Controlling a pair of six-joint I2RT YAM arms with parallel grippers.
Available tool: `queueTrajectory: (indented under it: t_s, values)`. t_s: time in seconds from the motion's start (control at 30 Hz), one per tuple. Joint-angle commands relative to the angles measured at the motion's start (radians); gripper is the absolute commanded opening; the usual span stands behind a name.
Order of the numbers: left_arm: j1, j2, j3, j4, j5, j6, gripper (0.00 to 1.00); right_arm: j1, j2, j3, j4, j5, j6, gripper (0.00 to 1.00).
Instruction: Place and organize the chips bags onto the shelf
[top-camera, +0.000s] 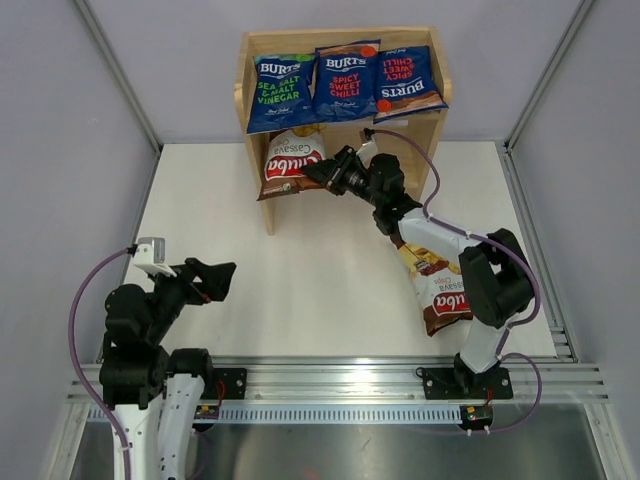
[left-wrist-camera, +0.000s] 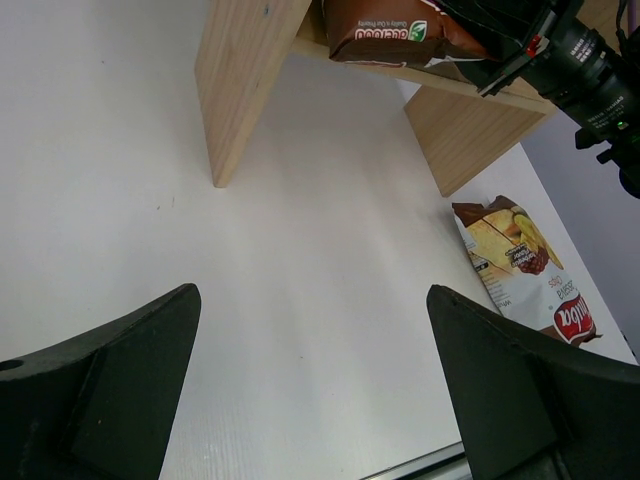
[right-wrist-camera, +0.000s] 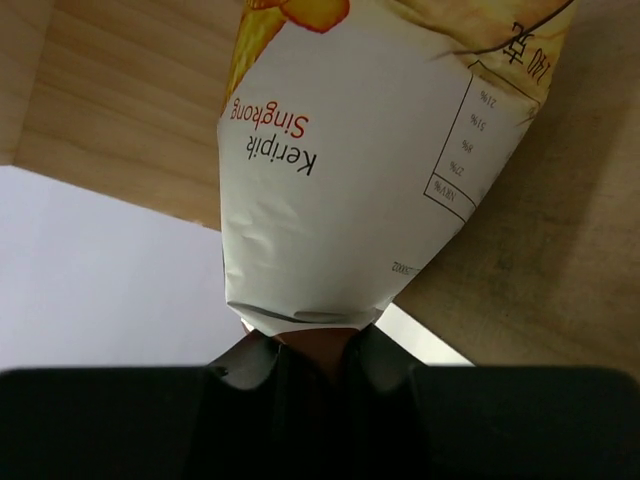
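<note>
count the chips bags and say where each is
5. Three Burts bags on the shelf's top tier: left, middle, right. One Chuba bag pinched by the right gripper at the lower tier; another on the table under that arm. None seem hidden.

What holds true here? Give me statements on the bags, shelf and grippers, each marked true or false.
1. Three Burts bags lie side by side on the top tier of the shelf. True.
2. The left gripper holds a bag. False: it is open and empty, above the table.
3. The right gripper is shut on a Chuba bag at the lower tier. True.
4. All five bags are on the shelf. False: the second Chuba bag lies on the table, partly under the right arm.
</note>
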Motion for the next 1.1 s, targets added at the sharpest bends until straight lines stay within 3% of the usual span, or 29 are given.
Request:
queueTrajectory:
  t_s: [0.0, 0.13, 0.23, 0.37, 0.63, 0.77, 0.8, 1.07]
  values:
    - [-0.012, -0.015, -0.003, 0.056, -0.012, 0.024, 0.99, -0.010, 0.031, 0.103, -0.001, -0.016, 0.006, 0.22]
    - [-0.015, -0.018, -0.004, 0.056, -0.012, 0.022, 0.99, -0.013, 0.061, 0.147, -0.059, -0.028, -0.005, 0.27]
    - [-0.015, -0.024, -0.007, 0.058, -0.012, 0.022, 0.99, -0.013, 0.054, 0.121, -0.040, -0.013, 0.015, 0.36]
    - [-0.015, -0.023, -0.007, 0.060, -0.007, 0.022, 0.99, -0.011, 0.014, 0.068, -0.053, 0.038, 0.036, 0.58]
    - [-0.015, -0.021, -0.001, 0.053, -0.003, 0.025, 0.99, -0.001, -0.086, 0.071, -0.311, 0.171, 0.004, 0.76]
    - [-0.015, -0.017, 0.002, 0.053, 0.002, 0.024, 0.99, 0.004, -0.129, 0.073, -0.409, 0.214, -0.025, 0.91]
    - [-0.015, -0.015, 0.003, 0.053, 0.003, 0.024, 0.99, 0.004, -0.141, 0.070, -0.432, 0.222, -0.026, 0.99]
    - [-0.015, -0.003, 0.008, 0.044, 0.000, 0.021, 0.99, 0.008, -0.268, -0.004, -0.495, 0.213, -0.062, 1.00]
